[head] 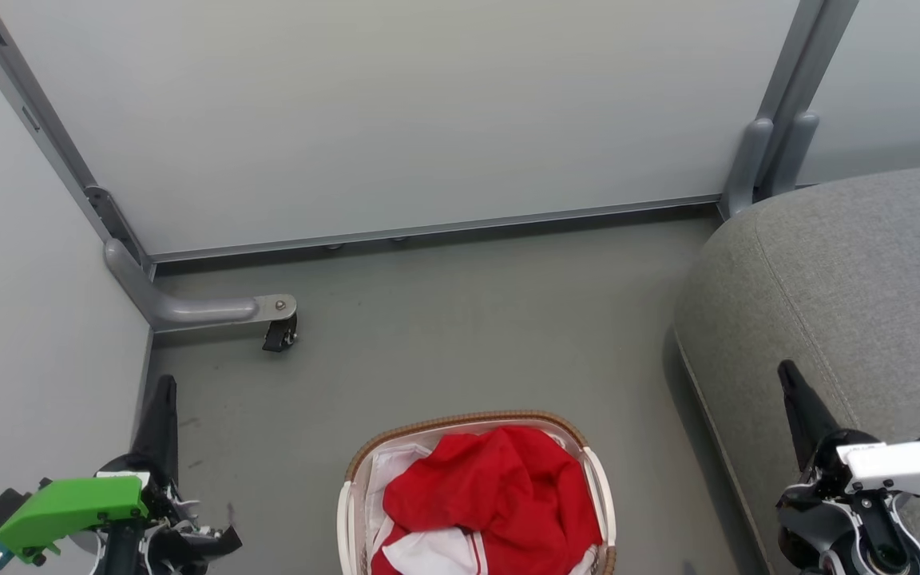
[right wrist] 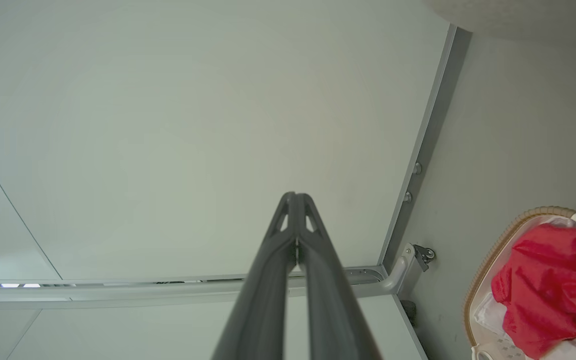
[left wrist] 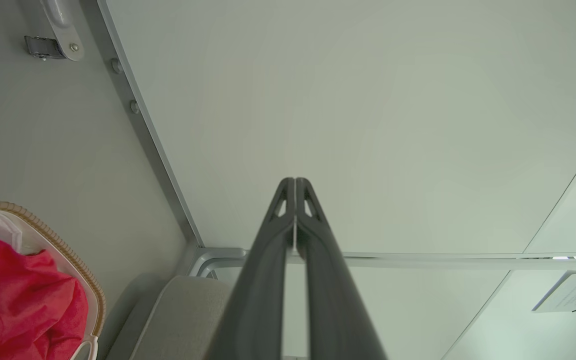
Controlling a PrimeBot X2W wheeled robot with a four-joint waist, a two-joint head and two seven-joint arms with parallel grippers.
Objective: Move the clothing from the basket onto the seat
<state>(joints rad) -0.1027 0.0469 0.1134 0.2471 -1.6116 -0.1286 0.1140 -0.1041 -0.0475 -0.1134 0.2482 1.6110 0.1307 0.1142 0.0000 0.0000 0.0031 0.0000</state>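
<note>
Left gripper (left wrist: 294, 182): two long dark fingers pressed tip to tip, clenched on nothing. Right gripper (right wrist: 295, 197): same, shut flat, empty. In head view they sit near left & near right, both pointing at the far wall, well apart from the load.

Btwn them, near centre on the floor (head: 468, 319): the basket (head: 468, 418), w/ the clothing (head: 500, 487) heaped inside, red mound about level w/ the rim, white panel w/ thin stripe trim on the near side. The seat (head: 851, 279) stands right of the basket, a strip of floor btwn; no garment on its visible part. Task looks at its start; step in hand is prob. the first reach.

To do it well: open fingers before descending, come down over the crown of the heap, pinch a thick fold, avoid the white liner (head: 392, 471) on the left inside. Right arm is nearer the seat, prob. the better pick. Lift clear of the rim; a light basket may ride up if fabric snags.

Materials: clothing soft, crumpled; basket oval, white plastic, brown woven rim; seat grey woven upholstery, rounded edge, stitched seam; floor smooth grey.
</note>
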